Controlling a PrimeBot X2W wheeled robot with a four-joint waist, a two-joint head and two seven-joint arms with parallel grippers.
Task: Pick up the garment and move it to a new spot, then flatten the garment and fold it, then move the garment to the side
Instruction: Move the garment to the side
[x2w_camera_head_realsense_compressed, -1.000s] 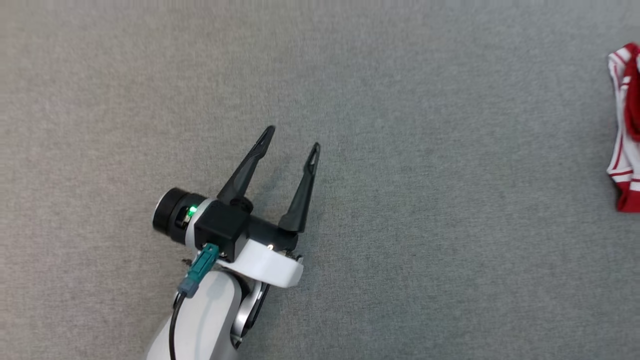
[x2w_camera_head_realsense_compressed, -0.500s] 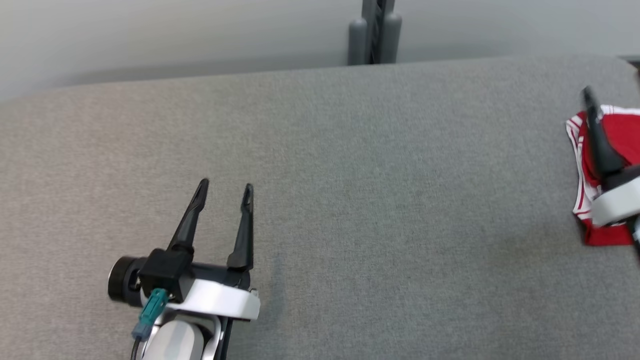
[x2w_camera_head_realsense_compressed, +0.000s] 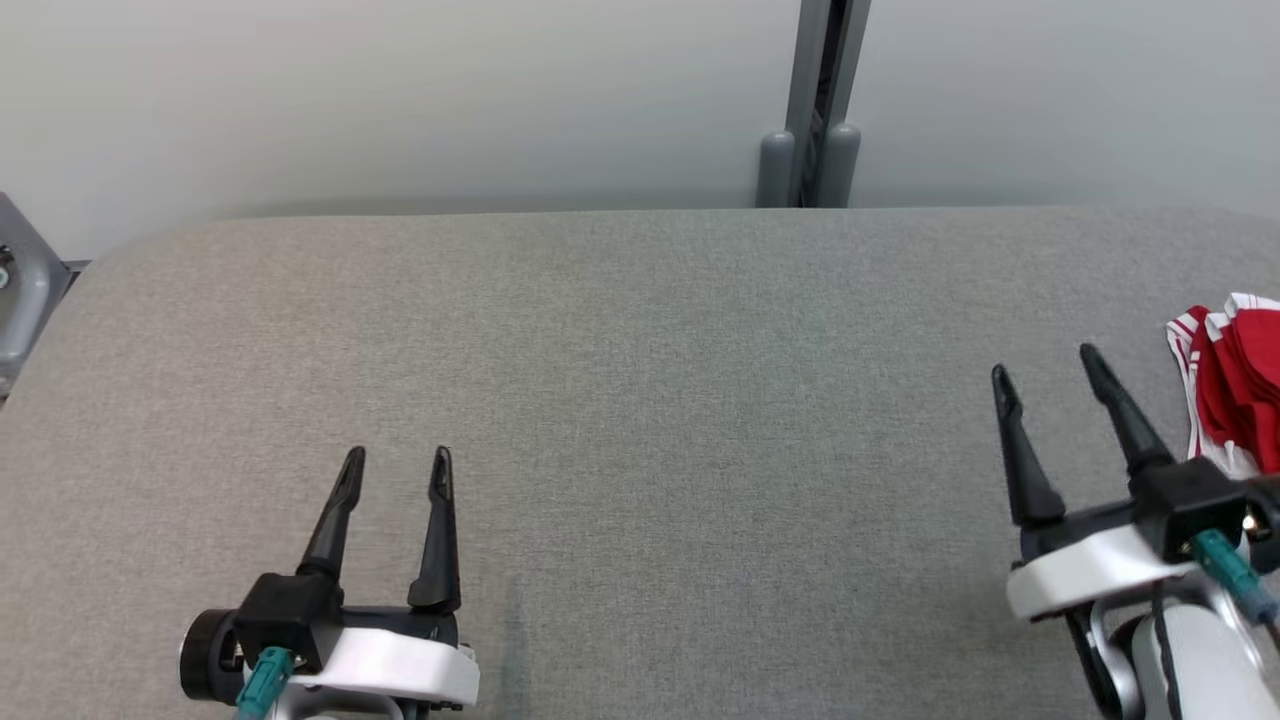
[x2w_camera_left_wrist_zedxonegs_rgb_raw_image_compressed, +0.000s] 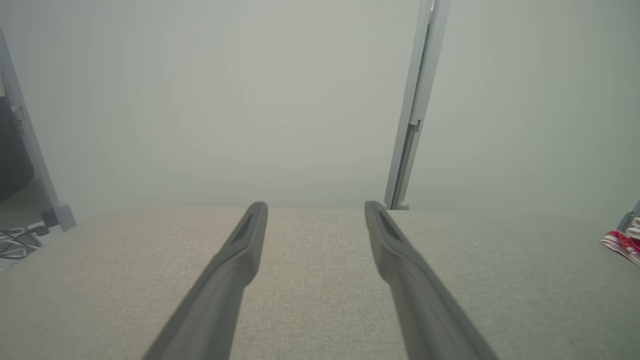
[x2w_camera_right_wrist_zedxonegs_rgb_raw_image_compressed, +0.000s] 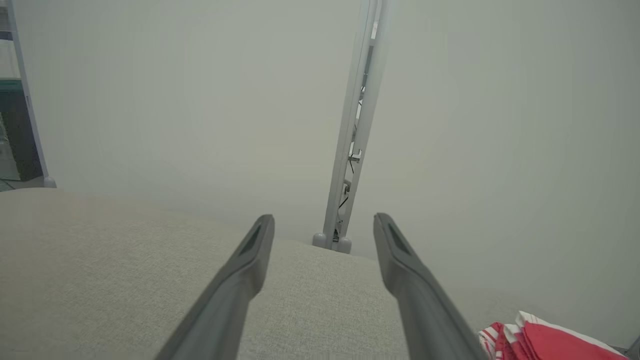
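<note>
**Garment at the table's right edge, nearest our right gripper.**
In the head view the garment (x2w_camera_head_realsense_compressed: 1235, 385), red with white stripes and bunched in layers, lies at 3 o'clock from our right gripper (x2w_camera_head_realsense_compressed: 1044, 364), just beside its outer finger. The frame's edge cuts it off, so we cannot fix its long axis; the visible part runs from 12 to 6 o'clock. Our left gripper (x2w_camera_head_realsense_compressed: 397, 456) sits well apart, toward 9 o'clock across the bare table (x2w_camera_head_realsense_compressed: 640, 400). Both grippers have their jaws spread and hold nothing. We judge that this fits either a heap awaiting pickup or a folded piece set aside; any reach would fall to the right arm.
</note>
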